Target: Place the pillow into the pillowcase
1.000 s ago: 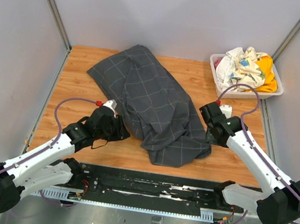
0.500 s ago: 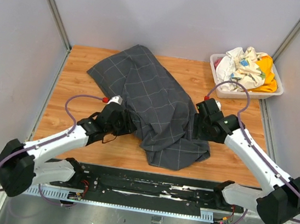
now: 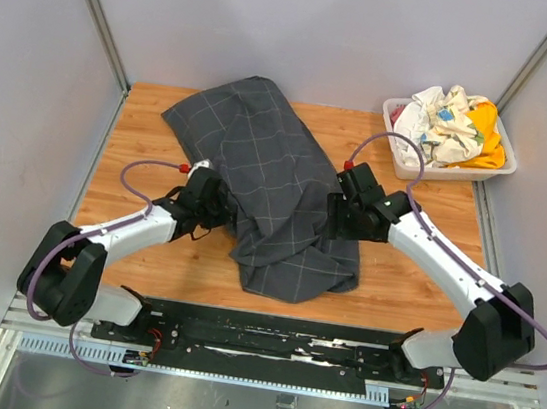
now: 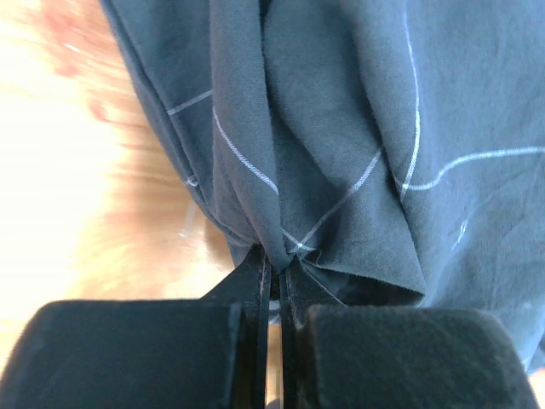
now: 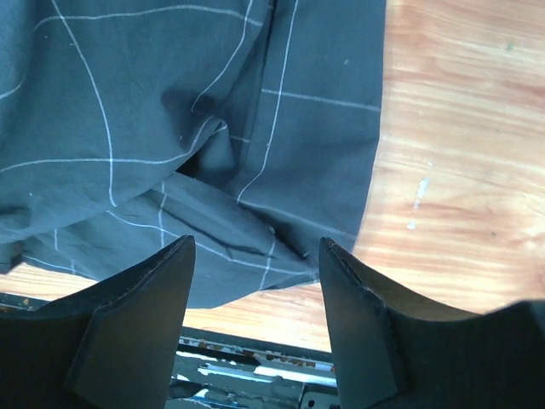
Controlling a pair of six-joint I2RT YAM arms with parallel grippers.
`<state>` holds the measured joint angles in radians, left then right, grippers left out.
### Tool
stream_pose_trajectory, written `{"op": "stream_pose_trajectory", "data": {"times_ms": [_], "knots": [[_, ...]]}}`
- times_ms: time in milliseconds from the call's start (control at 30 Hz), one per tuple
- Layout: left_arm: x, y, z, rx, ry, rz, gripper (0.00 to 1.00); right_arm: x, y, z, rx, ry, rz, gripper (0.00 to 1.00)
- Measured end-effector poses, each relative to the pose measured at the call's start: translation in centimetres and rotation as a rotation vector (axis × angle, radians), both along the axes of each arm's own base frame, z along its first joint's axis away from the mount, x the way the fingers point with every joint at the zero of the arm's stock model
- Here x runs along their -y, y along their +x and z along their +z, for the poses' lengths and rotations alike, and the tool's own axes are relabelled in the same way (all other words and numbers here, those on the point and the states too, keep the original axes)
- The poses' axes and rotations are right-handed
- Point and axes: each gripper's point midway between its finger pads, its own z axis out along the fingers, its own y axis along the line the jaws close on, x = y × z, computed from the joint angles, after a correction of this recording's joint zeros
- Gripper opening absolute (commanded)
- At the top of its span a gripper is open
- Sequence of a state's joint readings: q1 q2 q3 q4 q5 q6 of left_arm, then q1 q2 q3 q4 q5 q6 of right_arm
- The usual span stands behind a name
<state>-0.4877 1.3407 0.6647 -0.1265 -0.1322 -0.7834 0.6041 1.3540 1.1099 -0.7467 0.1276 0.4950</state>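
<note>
There's the left gripper (image 4: 274, 264), pinched tight on a fold of the large charcoal-grey fabric pillowcase (image 3: 270, 189) with its thin light grid, right at the case's left side. Over on the other side the right gripper (image 5: 255, 256) is spread wide above the case's right edge, nothing between its fingers. The case lies rumpled in a long diagonal heap across the middle of the light wooden table (image 3: 135, 146). In the far right corner sits a white plastic tray (image 3: 459, 175) of crumpled white, yellow and patterned cloths (image 3: 451, 122), well apart from the case
</note>
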Motion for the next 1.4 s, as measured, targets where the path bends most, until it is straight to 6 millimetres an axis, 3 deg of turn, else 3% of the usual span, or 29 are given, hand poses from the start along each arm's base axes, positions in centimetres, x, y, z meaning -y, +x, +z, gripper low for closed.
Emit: {"op": "stream_pose_trajectory", "data": {"times_ms": [267,533,600,700,733,800,967,1100,1300,1400], "knots": [[-5.6,1.3,0.1,0.014,0.114,0.046,0.0,-5.0,1.2,-2.0,-0.053,0.076,0.101,0.62],[-5.7,1.1,0.1,0.005,0.107,0.042,0.0,-10.0,2.8,-5.7,-0.123,0.152,0.151,0.61],[-5.6,1.1,0.1,0.003,0.102,0.038,0.0,-11.1,3.6,-6.3,-0.129,0.169,0.152,0.5],[-5.6,1.1,0.1,0.004,0.102,0.039,0.0,-12.6,4.7,-7.2,-0.14,0.186,0.151,0.11],[-5.6,1.1,0.2,0.004,0.102,0.039,0.0,-12.8,4.9,-7.5,-0.143,0.189,0.147,0.03],[-5.7,1.0,0.2,0.002,0.105,0.04,0.0,-13.0,5.1,-8.0,-0.149,0.186,0.142,0.01],[-6.3,0.9,0.1,-0.011,0.103,0.054,0.0,-11.3,4.7,-7.2,-0.123,0.138,0.113,0.01],[-7.5,0.9,0.1,-0.024,0.102,0.088,0.0,-8.9,4.4,-3.0,-0.026,0.119,0.08,0.01],[-9.4,1.1,0.2,-0.039,0.091,0.141,0.0,-1.5,5.5,4.2,0.16,0.083,-0.083,0.01],[-10.0,1.1,0.2,-0.043,0.081,0.16,0.0,2.3,6.1,5.5,0.212,0.048,-0.175,0.01]]}}
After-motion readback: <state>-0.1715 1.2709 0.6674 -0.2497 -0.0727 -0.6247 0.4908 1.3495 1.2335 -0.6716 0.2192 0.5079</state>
